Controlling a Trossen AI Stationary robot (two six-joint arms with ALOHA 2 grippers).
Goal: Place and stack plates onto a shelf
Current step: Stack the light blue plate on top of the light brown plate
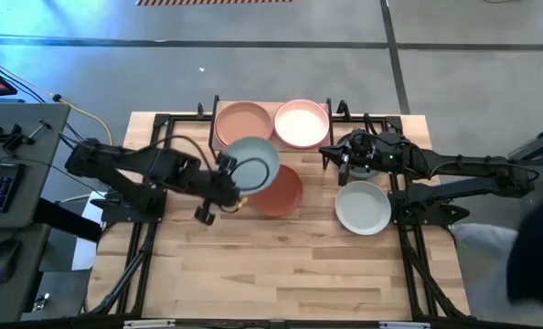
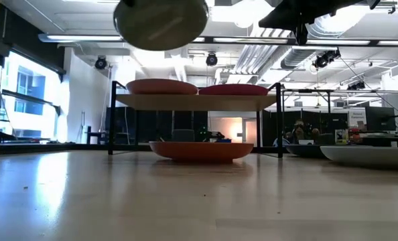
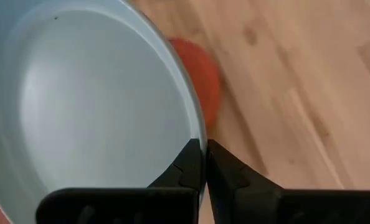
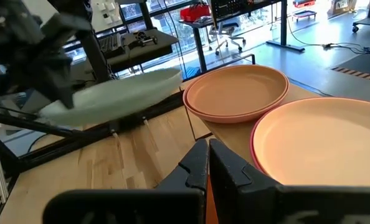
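Observation:
The shelf [image 1: 340,117] stands at the table's far middle with a peach plate [image 1: 244,123] and a light pink plate [image 1: 301,123] side by side on its top. My left gripper [image 3: 203,146] is shut on a sage green plate [image 1: 253,163], held high in front of the shelf. Below it a terracotta plate [image 1: 285,194] lies flat on the table. A pale grey-white plate [image 1: 363,207] rests on the table to the right. My right gripper [image 4: 208,155] hangs shut and empty by the shelf's right end. My left gripper pinches the sage green plate's rim [image 3: 197,134] between its two fingers, one on the inner face and one on the outer side. The fingers come slanting down from the table's left. The plate [image 2: 162,20] is lifted clear, above shelf height, roughly level.
The shelf's black legs [image 2: 112,117] stand on either side of the space under its top. Black arm frames [image 1: 143,238] run along both table sides. Bare wood [image 1: 271,274] lies toward the near edge.

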